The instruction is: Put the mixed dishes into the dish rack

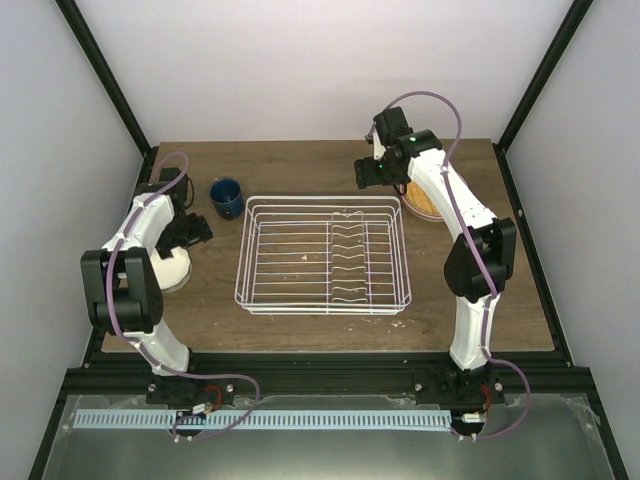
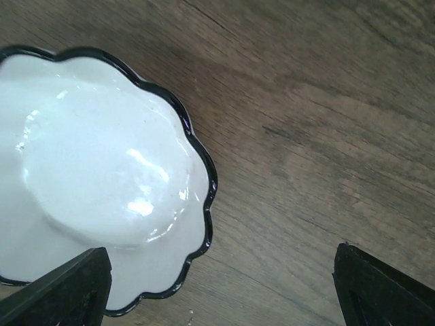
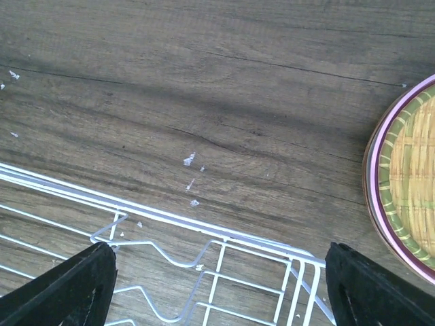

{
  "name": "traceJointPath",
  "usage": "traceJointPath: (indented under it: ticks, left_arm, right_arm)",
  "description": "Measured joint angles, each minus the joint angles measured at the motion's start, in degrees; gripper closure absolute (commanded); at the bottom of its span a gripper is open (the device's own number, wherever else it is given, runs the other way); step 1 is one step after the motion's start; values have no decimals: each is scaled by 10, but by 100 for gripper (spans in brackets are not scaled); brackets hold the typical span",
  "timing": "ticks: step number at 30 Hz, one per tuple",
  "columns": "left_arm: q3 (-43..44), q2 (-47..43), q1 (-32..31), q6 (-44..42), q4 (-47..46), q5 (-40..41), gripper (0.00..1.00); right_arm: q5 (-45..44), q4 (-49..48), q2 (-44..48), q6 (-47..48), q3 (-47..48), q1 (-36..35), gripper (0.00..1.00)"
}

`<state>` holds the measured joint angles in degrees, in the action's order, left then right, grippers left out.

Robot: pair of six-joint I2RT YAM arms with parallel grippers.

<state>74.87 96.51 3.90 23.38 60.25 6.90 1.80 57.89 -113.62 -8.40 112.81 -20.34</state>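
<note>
The white wire dish rack (image 1: 322, 256) stands mid-table with nothing in it; its far corner shows in the right wrist view (image 3: 224, 244). A dark blue mug (image 1: 226, 197) stands left of it. A cream-white bowl with a dark scalloped rim (image 1: 170, 268) lies right side up at the left and fills the left part of the left wrist view (image 2: 102, 176). My left gripper (image 2: 221, 285) is open, just above and beside the bowl. The stacked plates (image 1: 420, 203), with a yellow-orange grid top, green band and pink rim (image 3: 408, 176), lie right of the rack. My right gripper (image 3: 217, 285) is open and empty over the rack's far right corner.
Black frame posts (image 1: 105, 85) rise at the back corners, with white walls behind. The wooden table (image 1: 300, 165) ends at a black rail along the near edge. Small white crumbs (image 3: 190, 163) lie on the wood beyond the rack.
</note>
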Motion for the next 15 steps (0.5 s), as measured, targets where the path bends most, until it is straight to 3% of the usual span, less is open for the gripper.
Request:
traceJointPath:
  ticks: [15]
  left_arm:
    - [-19, 56, -24, 52, -52, -10, 11]
  right_arm:
    - [-41, 5, 36, 15, -7, 0, 15]
